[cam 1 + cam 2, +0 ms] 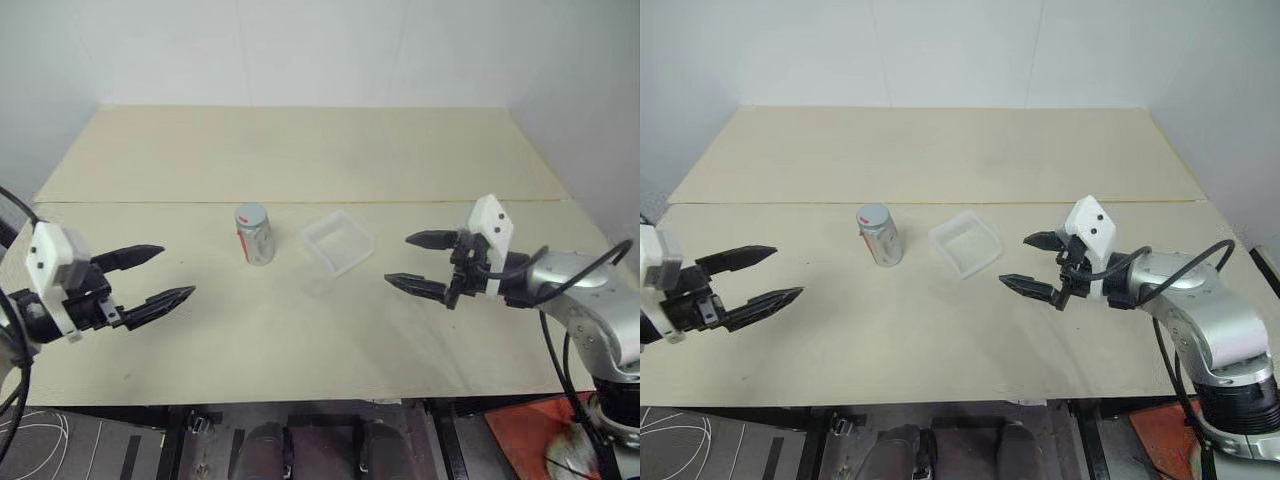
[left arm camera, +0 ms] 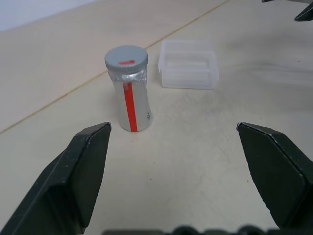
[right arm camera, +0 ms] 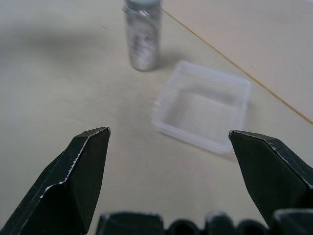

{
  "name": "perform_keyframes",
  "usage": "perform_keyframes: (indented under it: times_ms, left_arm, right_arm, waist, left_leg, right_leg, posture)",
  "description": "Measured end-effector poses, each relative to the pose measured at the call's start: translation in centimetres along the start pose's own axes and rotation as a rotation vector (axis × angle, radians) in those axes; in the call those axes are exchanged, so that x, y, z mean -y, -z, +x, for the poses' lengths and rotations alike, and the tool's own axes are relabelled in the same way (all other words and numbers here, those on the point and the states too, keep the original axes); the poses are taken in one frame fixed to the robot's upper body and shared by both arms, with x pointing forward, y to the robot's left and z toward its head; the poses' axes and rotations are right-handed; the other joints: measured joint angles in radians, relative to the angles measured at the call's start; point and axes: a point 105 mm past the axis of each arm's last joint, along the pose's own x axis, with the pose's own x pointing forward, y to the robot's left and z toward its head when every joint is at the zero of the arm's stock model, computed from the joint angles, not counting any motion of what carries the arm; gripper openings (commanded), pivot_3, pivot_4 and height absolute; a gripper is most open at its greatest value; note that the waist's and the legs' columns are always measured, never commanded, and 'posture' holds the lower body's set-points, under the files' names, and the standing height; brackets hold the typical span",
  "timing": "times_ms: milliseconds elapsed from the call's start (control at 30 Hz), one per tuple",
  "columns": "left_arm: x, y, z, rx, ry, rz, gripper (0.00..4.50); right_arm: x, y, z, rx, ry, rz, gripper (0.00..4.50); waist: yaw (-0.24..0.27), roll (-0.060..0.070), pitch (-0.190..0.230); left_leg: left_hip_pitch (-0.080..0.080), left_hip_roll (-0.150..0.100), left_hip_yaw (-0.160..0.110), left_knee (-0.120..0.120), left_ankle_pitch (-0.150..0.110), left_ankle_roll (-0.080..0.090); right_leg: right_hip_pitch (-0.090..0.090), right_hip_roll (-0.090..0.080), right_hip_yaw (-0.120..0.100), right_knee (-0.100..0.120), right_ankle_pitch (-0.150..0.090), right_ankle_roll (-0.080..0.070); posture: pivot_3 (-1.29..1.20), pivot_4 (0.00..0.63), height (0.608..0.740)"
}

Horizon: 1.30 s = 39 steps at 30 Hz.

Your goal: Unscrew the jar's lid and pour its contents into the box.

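The jar (image 1: pixel 256 238) stands upright near the middle of the table, silvery with a red stripe down its side. Its grey lid (image 2: pixel 126 58) with a small red mark sits on top of it. The contents are hidden inside. Just to the jar's right lies the box (image 1: pixel 337 242), a shallow clear tray with nothing in it. My left gripper (image 1: pixel 168 276) hovers open to the left of the jar, apart from it. On the other side, my right gripper (image 1: pixel 415 263) is open too, to the right of the box, and holds nothing.
The pale wooden table (image 1: pixel 300 150) has a seam running across it behind the jar and box. White walls close in the back and sides. The table's front edge lies nearer to me than both grippers.
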Motion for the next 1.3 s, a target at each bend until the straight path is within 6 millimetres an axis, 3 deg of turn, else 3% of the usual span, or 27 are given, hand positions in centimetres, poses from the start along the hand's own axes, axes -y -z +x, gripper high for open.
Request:
perform_keyframes:
  times_ms: [133, 267, 367, 700, 833, 1000, 1100, 1300]
  left_arm:
    - [0.1, 0.0, 0.4, 0.015, 0.003, -0.003, 4.48]
    - [-0.2, 0.0, 1.4, 0.037, -0.012, -0.013, 4.48]
    - [-0.8, 1.0, 2.5, 0.022, -0.054, -0.025, 4.48]
    - [-1.6, 3.7, 9.4, 0.136, -0.118, -0.085, 4.48]
    - [-3.2, 3.8, 11.7, 0.161, -0.179, -0.025, 4.48]
    - [-3.0, 5.4, 14.8, 0.168, -0.203, 0.002, 4.48]
    - [-3.1, 6.5, 15.9, 0.155, -0.234, -0.019, 4.48]
    - [-3.5, 6.5, 17.2, 0.183, -0.280, -0.032, 4.48]
  right_arm:
    - [-0.1, -0.3, -0.1, 0.005, -0.014, -0.006, 4.50]
    - [0.2, -1.9, 0.1, 0.029, -0.011, -0.054, 4.50]
    - [0.1, -1.8, -0.1, 0.013, -0.022, -0.051, 4.50]
    - [0.0, -2.5, 0.1, 0.017, -0.033, -0.074, 4.50]
    - [-0.2, -2.7, 0.1, 0.021, -0.029, -0.094, 4.50]
    - [-0.4, -2.9, -0.2, 0.025, 0.003, -0.115, 4.50]
    - [-0.5, -3.3, -0.3, 0.033, 0.022, -0.134, 4.50]
    - [-0.7, -3.4, -0.2, 0.027, 0.040, -0.137, 4.50]
  waist:
    - [0.000, 0.000, 0.000]
    - [0.000, 0.000, 0.000]
    - [0.003, 0.000, 0.000]
    - [0.008, -0.001, 0.000]
    - [0.008, -0.001, 0.000]
    - [0.009, -0.001, 0.000]
    - [0.007, -0.001, 0.000]
    - [0.008, -0.001, 0.000]
  left_leg:
    - [0.002, 0.000, 0.000, 0.000, 0.000, 0.000]
    - [0.002, 0.000, 0.000, -0.001, 0.000, 0.000]
    - [0.001, -0.001, 0.001, -0.001, 0.000, 0.000]
    - [0.002, -0.002, 0.001, 0.000, 0.000, 0.000]
    - [0.001, -0.002, 0.001, 0.000, 0.000, 0.000]
    - [0.000, -0.002, 0.001, 0.000, -0.001, 0.002]
    - [0.000, -0.002, 0.001, 0.001, -0.001, 0.002]
    - [0.000, -0.001, 0.000, 0.001, -0.001, 0.002]
  right_leg:
    - [0.001, 0.000, 0.000, 0.000, 0.000, 0.000]
    - [0.001, 0.001, 0.000, 0.001, 0.000, -0.001]
    - [0.001, 0.000, 0.000, 0.000, 0.000, -0.001]
    - [0.002, 0.001, 0.000, 0.000, 0.001, -0.001]
    - [0.002, 0.001, 0.000, 0.000, 0.001, -0.001]
    - [0.002, 0.000, 0.000, -0.001, 0.001, -0.001]
    - [0.002, 0.000, -0.001, 0.000, 0.001, -0.001]
    - [0.002, 0.000, -0.001, 0.000, 0.001, 0.000]
  posture:
    - [0.00, 0.150, 0.740]
    - [0.00, 0.150, 0.740]
    - [0.00, 0.150, 0.740]
    - [0.00, 0.150, 0.740]
    - [0.00, 0.150, 0.740]
    - [0.00, 0.150, 0.740]
    - [0.00, 0.150, 0.740]
    - [0.00, 0.150, 0.740]
